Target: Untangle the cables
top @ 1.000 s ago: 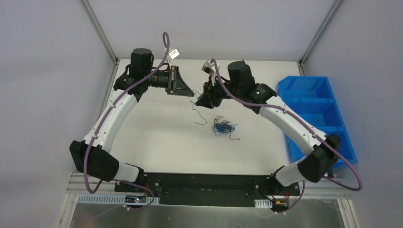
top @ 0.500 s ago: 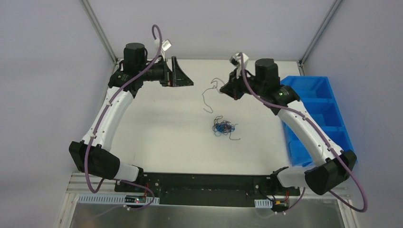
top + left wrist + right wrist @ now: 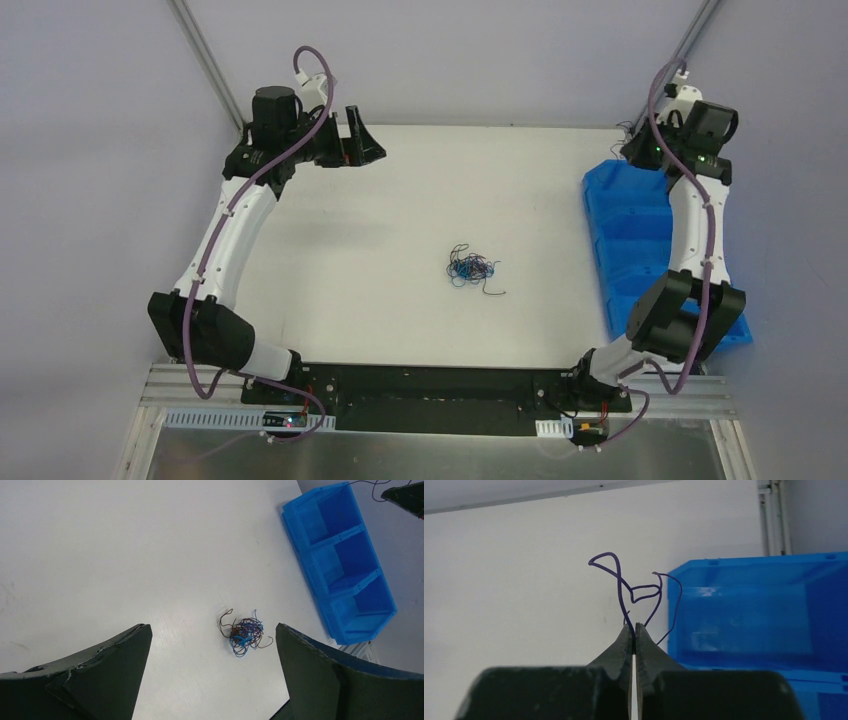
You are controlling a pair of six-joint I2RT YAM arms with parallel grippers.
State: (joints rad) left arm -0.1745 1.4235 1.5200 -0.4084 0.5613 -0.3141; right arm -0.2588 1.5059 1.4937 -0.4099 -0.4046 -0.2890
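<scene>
The cables (image 3: 470, 268) are a small tangle of thin blue and dark wires on the white table (image 3: 380, 290), also seen between my left fingers in the left wrist view (image 3: 243, 636), far below them. My left gripper (image 3: 362, 138) (image 3: 212, 627) hangs open and empty over the far left corner. My right gripper (image 3: 634, 626) (image 3: 634, 150) is shut on one thin dark purple wire (image 3: 620, 587), pulled free of the tangle. It holds the wire beside the far end of the blue bin (image 3: 749, 610); the loose ends curl past the fingertips.
The blue bin (image 3: 650, 230) (image 3: 345, 555), with three compartments, lies along the table's right edge. Metal frame posts (image 3: 205, 60) rise at the far corners. The arm bases sit at the near edge.
My left gripper opened, let go of the wire and drew back to the far left. My right gripper closed on the wire and swung right to the bin. The tangle has not moved.
</scene>
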